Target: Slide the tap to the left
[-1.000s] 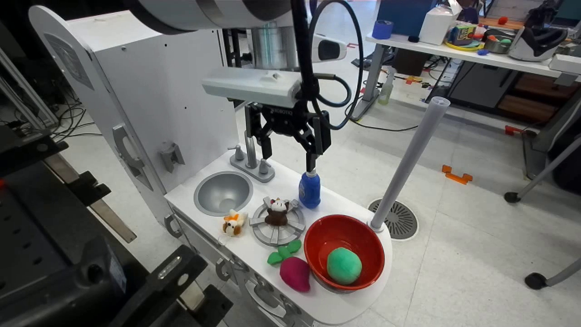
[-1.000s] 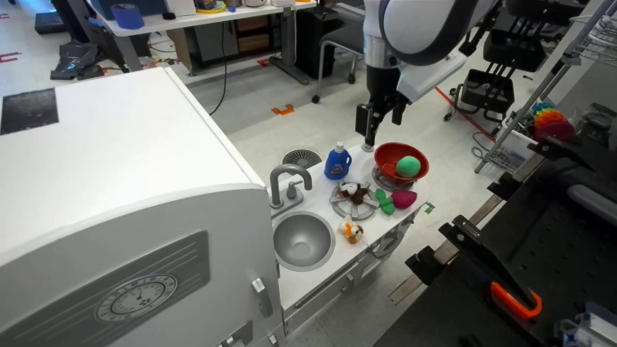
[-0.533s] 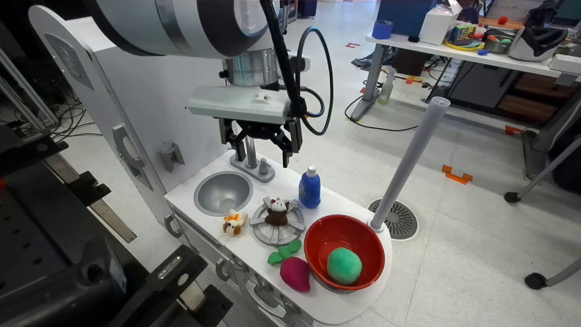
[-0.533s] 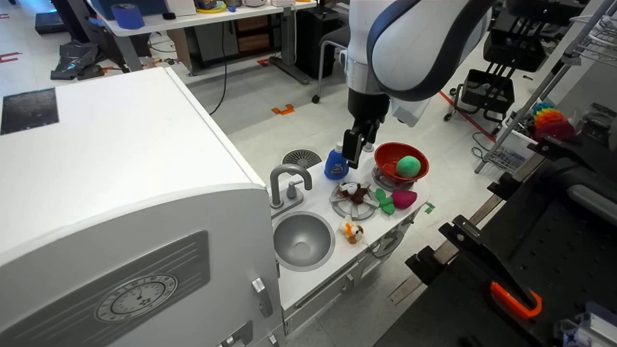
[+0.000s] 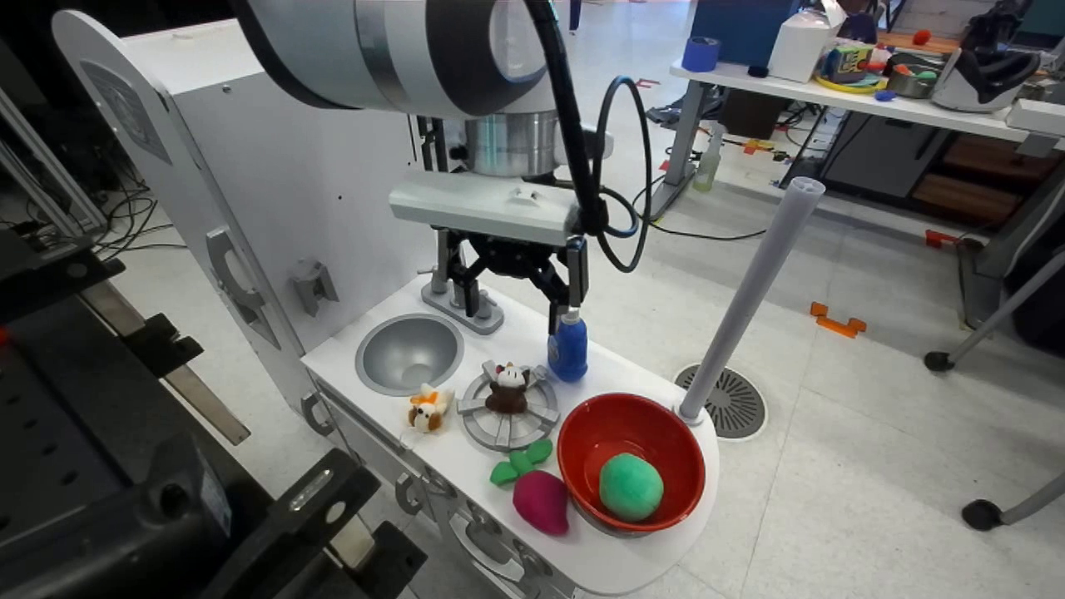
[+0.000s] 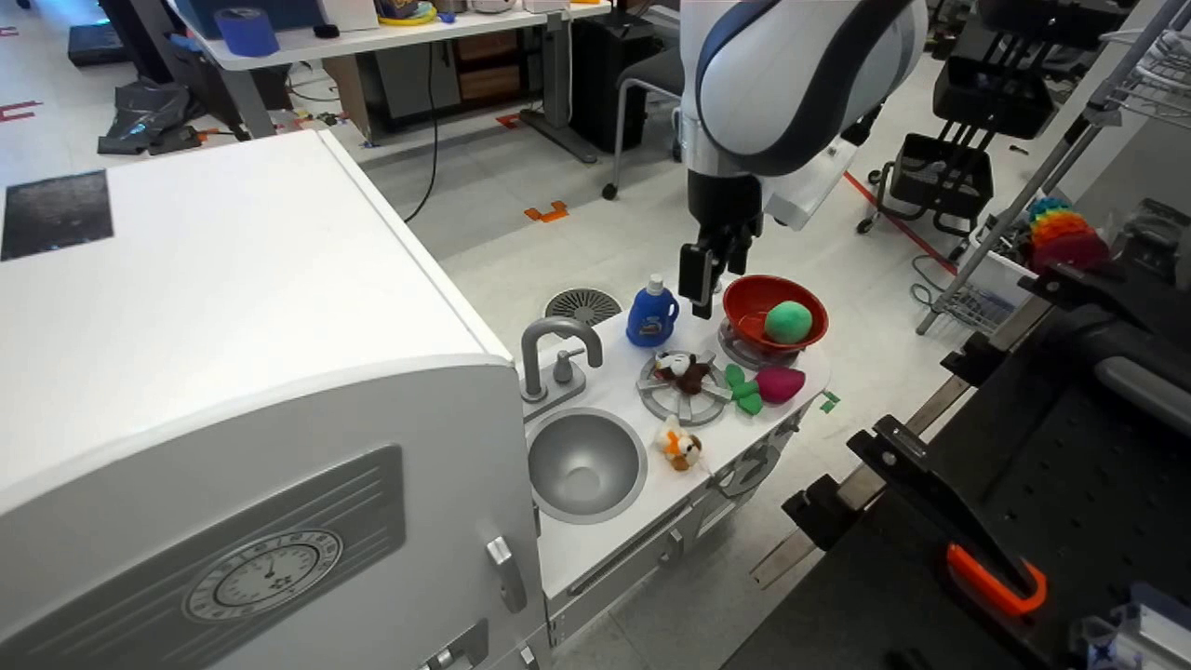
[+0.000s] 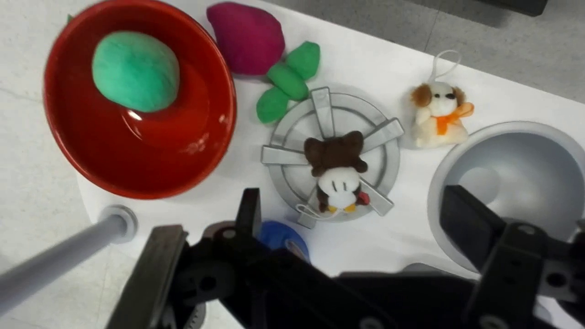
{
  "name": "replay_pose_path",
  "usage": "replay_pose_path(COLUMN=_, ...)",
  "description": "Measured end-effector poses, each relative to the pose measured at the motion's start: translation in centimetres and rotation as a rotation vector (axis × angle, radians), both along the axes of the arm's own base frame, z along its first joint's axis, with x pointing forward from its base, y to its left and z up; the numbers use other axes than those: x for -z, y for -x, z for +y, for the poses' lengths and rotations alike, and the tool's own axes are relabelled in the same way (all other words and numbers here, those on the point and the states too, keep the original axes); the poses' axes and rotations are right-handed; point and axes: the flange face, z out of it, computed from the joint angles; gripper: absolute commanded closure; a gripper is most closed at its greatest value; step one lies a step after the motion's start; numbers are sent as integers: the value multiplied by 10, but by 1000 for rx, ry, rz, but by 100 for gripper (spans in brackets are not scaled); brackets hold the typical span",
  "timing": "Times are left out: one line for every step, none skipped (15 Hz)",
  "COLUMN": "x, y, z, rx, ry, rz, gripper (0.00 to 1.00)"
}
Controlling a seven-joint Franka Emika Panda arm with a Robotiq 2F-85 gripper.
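In an exterior view: gripper [image 5: 513, 316] hangs above the white counter [image 5: 657, 557], fingers pointing down and spread. The tap [image 5: 453, 311] stands behind its picture-left finger, spout largely covered, base showing below. The sink [image 5: 395, 362] is lower, to the gripper's picture-left. A blue bottle [image 5: 569, 353] stands just under the picture-right finger; contact cannot be told here. Below the gripper, the burner [image 5: 503, 430] with a brown-and-white toy [image 5: 507, 398] on it; lower and to picture-right, the red bowl [image 5: 616, 424] holding a round green toy [image 5: 631, 489].

In an exterior view: tap upright, curved spout in plain sight, lower than the gripper and well apart from it, to picture-left. Blue bottle between the two, nearer the gripper.

Wrist view: fingers reach in from the bottom edge, tips wide apart, gripper released. Picture-left finger partly hides the blue bottle; picture-right finger overlaps the sink. A dog toy [image 7: 439, 116] lies farther ahead, just beside the sink. Tap cannot be made out for sure behind the gripper.
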Motion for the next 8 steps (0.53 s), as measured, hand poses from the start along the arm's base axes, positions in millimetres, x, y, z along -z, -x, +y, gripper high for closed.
replay_pose_path(x=-1, y=-3, z=-9, rx=30, ry=22, rz=11, gripper=0)
replay_pose_path(x=-1, y=-6, z=-14, rx=46, ry=33, rz=13, gripper=0)
replay_pose_path(x=-1, y=-6, z=-16, rx=54, ry=38, rz=15, gripper=0)
replay_pose_path(x=0, y=-6, z=-16, rx=58, ry=39, rz=15, gripper=0)
replay_pose_path(x=1, y=-6, z=-15, rx=59, ry=39, rz=15, gripper=0)
replay_pose_path(x=1, y=-6, z=-14, rx=59, ry=39, rz=15, gripper=0)
replay_pose_path(x=1, y=-6, z=-13, rx=59, ry=40, rz=15, gripper=0)
replay_pose_path(x=1, y=-6, z=-13, rx=58, ry=40, rz=15, gripper=0)
